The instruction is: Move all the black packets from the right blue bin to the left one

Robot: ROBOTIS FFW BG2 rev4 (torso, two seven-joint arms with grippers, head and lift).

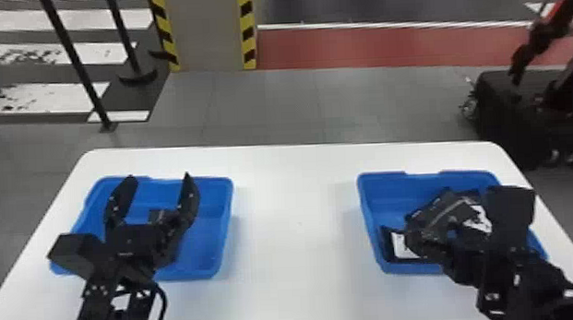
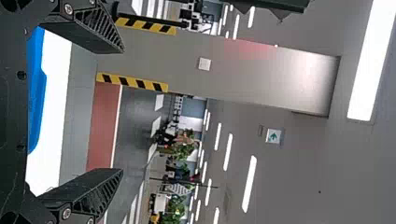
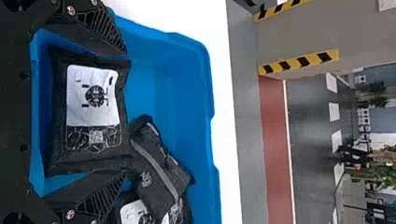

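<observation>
- Right black two-finger gripper [image 3: 125, 112]: at the right blue plastic bin [image 3: 163, 88], fingers spread either side of a flat black packet with a white label [image 3: 92, 100]. Placed so closing should squeeze it across its sides; finger contact, can't tell.
- That packet: flat, label up, on the robot's left side of the bin. Looks soft, so likely to bunch when pinched; a deep grip probably holds better.
- Black packet with a grey strip [image 3: 159, 175]: beside the labelled one, slanted, partly over another white-labelled black packet [image 3: 133, 212]. On top, so probably easier to take before the one under it.
- Left black two-finger gripper [image 1: 159, 176]: above the left blue plastic bin [image 1: 215, 234], fingers wide apart, nothing pinched. Seems parked; likely must clear room for the drop.
- Small dark shape behind left fingers: packet or gripper part, can't tell.
- Bins well apart on the white table [image 1: 297, 216], so the packet likely needs lifting over the rim, then carrying across. Snag risk: neighbouring packet.
</observation>
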